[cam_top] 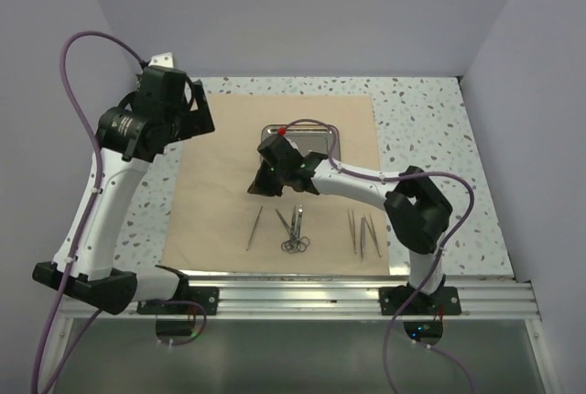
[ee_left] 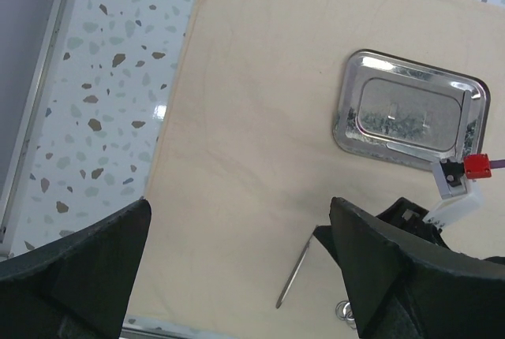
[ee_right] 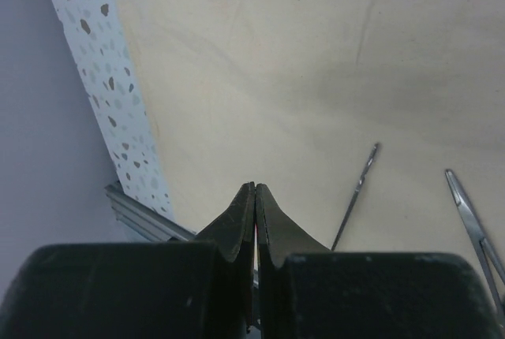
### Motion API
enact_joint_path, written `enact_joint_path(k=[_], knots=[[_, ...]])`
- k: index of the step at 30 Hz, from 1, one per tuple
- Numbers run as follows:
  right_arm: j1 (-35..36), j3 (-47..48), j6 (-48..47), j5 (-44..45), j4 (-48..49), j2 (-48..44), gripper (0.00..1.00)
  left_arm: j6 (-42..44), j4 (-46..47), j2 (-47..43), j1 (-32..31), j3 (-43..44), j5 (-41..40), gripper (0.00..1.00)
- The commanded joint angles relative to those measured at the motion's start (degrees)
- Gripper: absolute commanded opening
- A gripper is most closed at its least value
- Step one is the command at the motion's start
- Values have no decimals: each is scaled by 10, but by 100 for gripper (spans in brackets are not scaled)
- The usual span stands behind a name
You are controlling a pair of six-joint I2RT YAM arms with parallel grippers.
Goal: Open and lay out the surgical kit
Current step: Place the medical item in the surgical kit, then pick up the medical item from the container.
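My right gripper (ee_right: 254, 191) hangs low over the tan wrap sheet (ee_right: 276, 63), both fingers pressed tight together with nothing between them. Just beside their tips, a slim probe lies flat on the paper. Past it lie the narrow steel blades of the scissors (ee_right: 472, 217). From above, these tools lie in a row along the sheet's near edge. The ring handles of the scissors point toward my bases, and the outer tweezers (cam_top: 371, 236) lie farther along on my right-arm side.

The sheet is spread as one large flat square, pale and faintly creased, over the speckled table (ee_left: 102, 79).

Behind my right gripper, near the sheet's far edge, sits the steel tray (ee_left: 406, 114). It is shiny and rectangular with rounded corners and a raised rim, and its floor shows a mottled reflection. The right wrist covers part of it in the overhead view.

My left gripper (ee_left: 238, 209) is held high over the sheet's left side, its fingers (ee_left: 79, 276) spread wide and holding nothing. The tray lies below, off toward its right finger.
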Motion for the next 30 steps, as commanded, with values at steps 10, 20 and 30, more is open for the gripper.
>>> enact_joint_path(k=[10, 20, 30], knots=[[-12, 69, -98, 101, -82, -62, 96, 43, 71, -18, 5, -68, 110, 100], [-110, 15, -234, 247, -270, -303, 98, 92, 258, 161, -36, -43, 242, 99], [-129, 18, -251, 335, -394, -404, 98, 60, 291, 514, -124, 236, 261, 95]])
